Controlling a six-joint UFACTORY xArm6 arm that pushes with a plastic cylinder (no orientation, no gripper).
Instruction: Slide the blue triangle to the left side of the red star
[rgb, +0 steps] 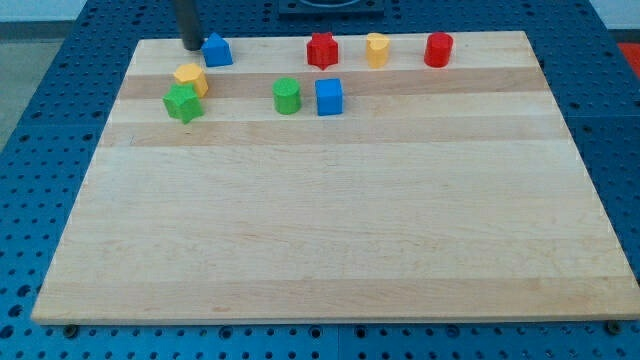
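Note:
The blue triangle (217, 50) sits near the board's top edge, at the view's upper left. The red star (322, 50) is in the same row, well to its right, with a gap between them. My tip (191, 45) rests on the board just left of the blue triangle, touching or nearly touching its left side. The rod rises out of the view's top.
A yellow block (190, 78) and a green star (183, 102) sit below the tip. A green cylinder (287, 96) and a blue cube (329, 96) lie below the red star. A yellow block (376, 48) and a red cylinder (438, 48) are to its right. The wooden board (330, 220) spans the view.

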